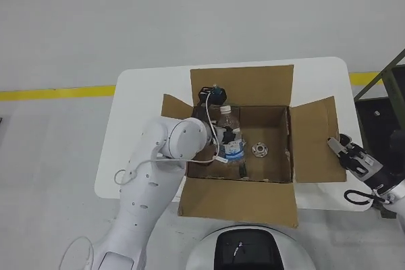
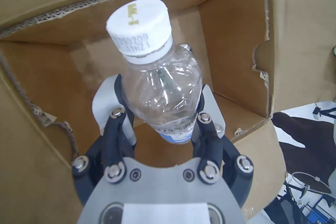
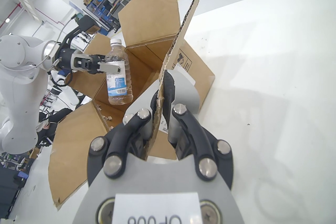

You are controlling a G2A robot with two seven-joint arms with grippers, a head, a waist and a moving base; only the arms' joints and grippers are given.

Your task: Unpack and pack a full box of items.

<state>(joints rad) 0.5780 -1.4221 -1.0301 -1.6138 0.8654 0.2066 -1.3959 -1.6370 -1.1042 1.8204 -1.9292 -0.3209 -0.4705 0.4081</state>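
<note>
Clamped in left jaws, clear bottle [image 2: 162,88] above open box [image 1: 273,125], right jaws pinching side flap [image 1: 315,138].

The box [image 1: 243,88] is matt brown cardboard. Its cut edges show rough corrugation, ragged and torn at some folds, and the flap [image 1: 314,138] at its 3 o'clock is equally dull. The bottle [image 2: 162,88] is clear, glossy plastic with a ribbed white plastic cap [image 2: 139,28] and a smooth printed label [image 3: 116,82]. The left gripper [image 2: 158,101] and right gripper [image 3: 164,96] have brushed metal plates, matt black plastic links and shiny screws. The table [image 1: 148,88] is smooth, white and faintly glossy.
</note>
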